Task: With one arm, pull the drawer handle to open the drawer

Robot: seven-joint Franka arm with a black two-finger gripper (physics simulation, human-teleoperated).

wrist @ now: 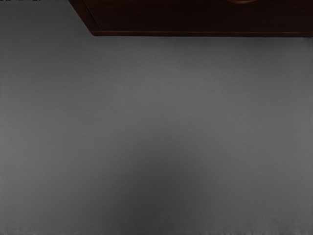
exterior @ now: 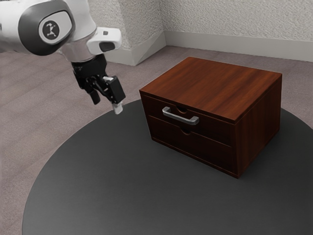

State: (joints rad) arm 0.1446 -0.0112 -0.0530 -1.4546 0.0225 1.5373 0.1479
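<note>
1. Gripper: fingers spread apart, gripping nothing, hanging above the round dark table.
2. Handle: silver bar on the top drawer of the wooden cabinet, well apart from the gripper (toward the exterior view's right).
3. Drawer front flush with the cabinet, shut.
4. Wrist view: cabinet base ahead, past bare table.
</note>
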